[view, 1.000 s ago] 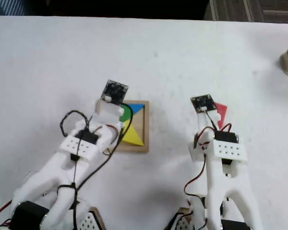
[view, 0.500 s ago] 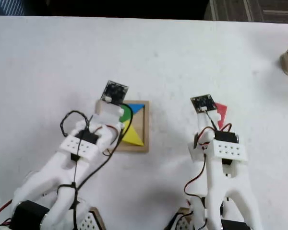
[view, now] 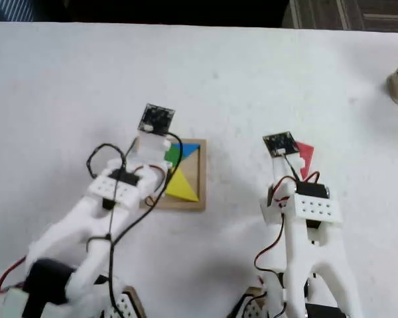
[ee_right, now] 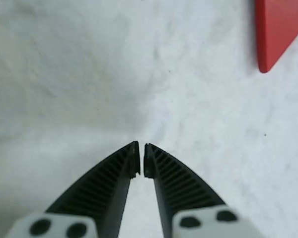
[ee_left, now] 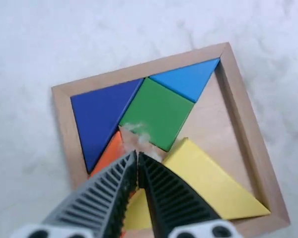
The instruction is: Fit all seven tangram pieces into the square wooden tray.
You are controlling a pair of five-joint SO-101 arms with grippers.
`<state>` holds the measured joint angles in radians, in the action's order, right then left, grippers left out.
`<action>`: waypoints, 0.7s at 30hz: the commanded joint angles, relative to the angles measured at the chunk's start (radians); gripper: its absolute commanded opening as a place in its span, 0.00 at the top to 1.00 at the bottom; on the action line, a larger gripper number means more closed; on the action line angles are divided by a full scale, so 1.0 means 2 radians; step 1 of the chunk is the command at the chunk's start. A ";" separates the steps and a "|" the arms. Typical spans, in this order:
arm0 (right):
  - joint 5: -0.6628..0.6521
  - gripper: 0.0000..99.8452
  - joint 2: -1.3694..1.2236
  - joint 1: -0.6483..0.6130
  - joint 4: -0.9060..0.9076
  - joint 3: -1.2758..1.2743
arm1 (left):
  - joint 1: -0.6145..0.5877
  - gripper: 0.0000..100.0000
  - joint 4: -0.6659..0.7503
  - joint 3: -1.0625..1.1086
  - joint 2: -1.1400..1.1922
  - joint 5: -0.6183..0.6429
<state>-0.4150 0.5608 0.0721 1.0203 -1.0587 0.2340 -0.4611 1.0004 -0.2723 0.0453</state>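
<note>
Your left gripper (ee_left: 137, 158) is hovering closed, holding nothing, over the orange piece (ee_left: 109, 153) in the square wooden tray (ee_left: 67, 129). Your right gripper (ee_right: 141, 158), also closed, is hanging outside the tray, near the flat red triangle (ee_right: 275, 29).

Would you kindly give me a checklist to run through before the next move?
1. All pieces in wooden tray: not ok; red piece lies outside on the table.
2. Room left in tray: ok; bare floor beside green square and yellow triangle.
3. Empty left pincer: ok; shut, above the tray.
4. Empty right pincer: ok; shut, apart from red piece.
5. Flat-seated orange piece: cannot tell; partly hidden.
</note>
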 commanded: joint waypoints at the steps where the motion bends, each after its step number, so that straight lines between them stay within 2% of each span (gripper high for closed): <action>1: -0.005 0.98 0.015 0.002 -0.006 0.004 | -0.014 0.98 -0.033 -0.058 0.042 0.008; 12: -0.005 0.98 0.015 0.002 -0.006 0.004 | -0.013 0.98 -0.130 -0.066 0.041 0.007; 16: -0.006 0.98 0.015 0.002 -0.006 0.004 | -0.011 0.98 -0.137 -0.061 0.022 0.006; 21: -0.006 0.98 0.015 0.002 -0.006 0.004 | -0.010 0.98 -0.125 -0.043 -0.016 -0.052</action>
<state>-0.4150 0.5608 0.0721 1.0203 -1.0587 0.2186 -0.7265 0.9145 -0.2202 0.0207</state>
